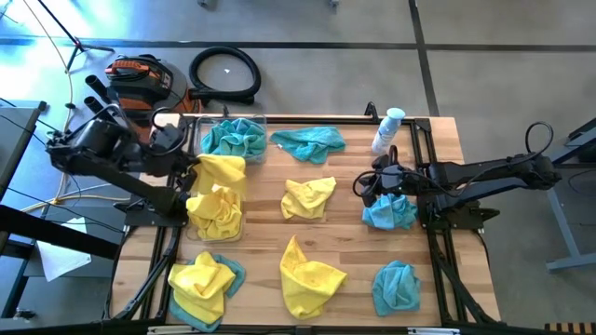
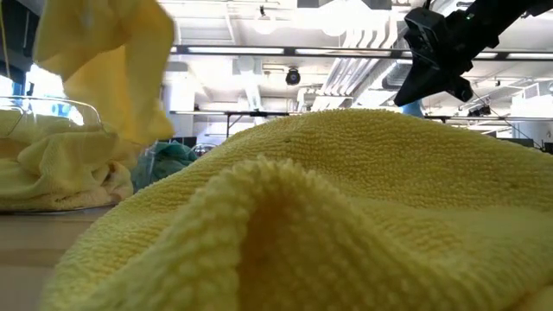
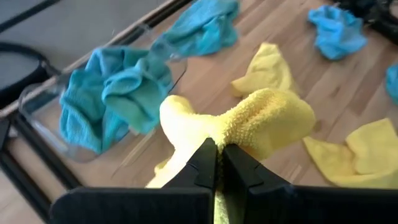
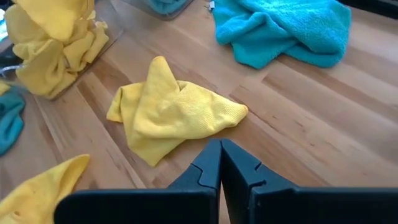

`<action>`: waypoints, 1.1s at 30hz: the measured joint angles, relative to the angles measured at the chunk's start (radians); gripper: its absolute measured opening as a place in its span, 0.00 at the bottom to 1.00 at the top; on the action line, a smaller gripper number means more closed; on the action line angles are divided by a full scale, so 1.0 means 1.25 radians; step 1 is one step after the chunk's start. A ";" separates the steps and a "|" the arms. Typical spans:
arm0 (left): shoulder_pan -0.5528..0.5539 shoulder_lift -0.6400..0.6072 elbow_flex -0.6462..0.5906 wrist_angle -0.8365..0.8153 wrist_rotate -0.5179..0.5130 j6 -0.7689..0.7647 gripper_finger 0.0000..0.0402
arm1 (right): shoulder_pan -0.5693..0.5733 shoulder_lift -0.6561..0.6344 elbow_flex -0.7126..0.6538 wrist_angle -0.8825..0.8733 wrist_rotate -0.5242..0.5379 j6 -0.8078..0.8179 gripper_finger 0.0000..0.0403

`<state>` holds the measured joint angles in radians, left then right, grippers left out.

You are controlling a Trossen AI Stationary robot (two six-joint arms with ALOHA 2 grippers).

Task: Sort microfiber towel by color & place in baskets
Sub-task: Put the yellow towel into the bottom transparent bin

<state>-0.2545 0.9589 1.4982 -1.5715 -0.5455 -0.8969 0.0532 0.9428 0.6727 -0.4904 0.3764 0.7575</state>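
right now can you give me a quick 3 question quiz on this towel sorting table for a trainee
1. True or false: the left end effector is shut on a yellow towel.
2. Which color of towels fills the clear basket at the table's far edge? A) yellow B) teal C) both
3. Fill in: the right end effector is shut and holds ____, just above the teal towel on the table's right side.

Key
1. True; the towel hangs from its closed fingers above the basket of yellow towels.
2. B
3. nothing
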 joint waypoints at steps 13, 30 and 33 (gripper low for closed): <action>0.073 -0.147 -0.292 0.000 0.042 -0.206 0.00 | -0.001 0.000 0.000 0.000 0.029 -0.135 0.01; 0.136 0.092 -0.529 0.275 0.157 -0.534 0.00 | -0.001 0.000 0.000 -0.028 0.027 -0.174 0.01; 0.145 0.144 -0.541 0.308 0.154 -0.578 0.00 | -0.001 0.000 0.000 -0.053 0.027 -0.173 0.01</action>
<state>-0.0732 1.1395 0.8213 -1.1867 -0.3532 -1.6196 0.0525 0.9428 0.6727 -0.5570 0.4100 0.5411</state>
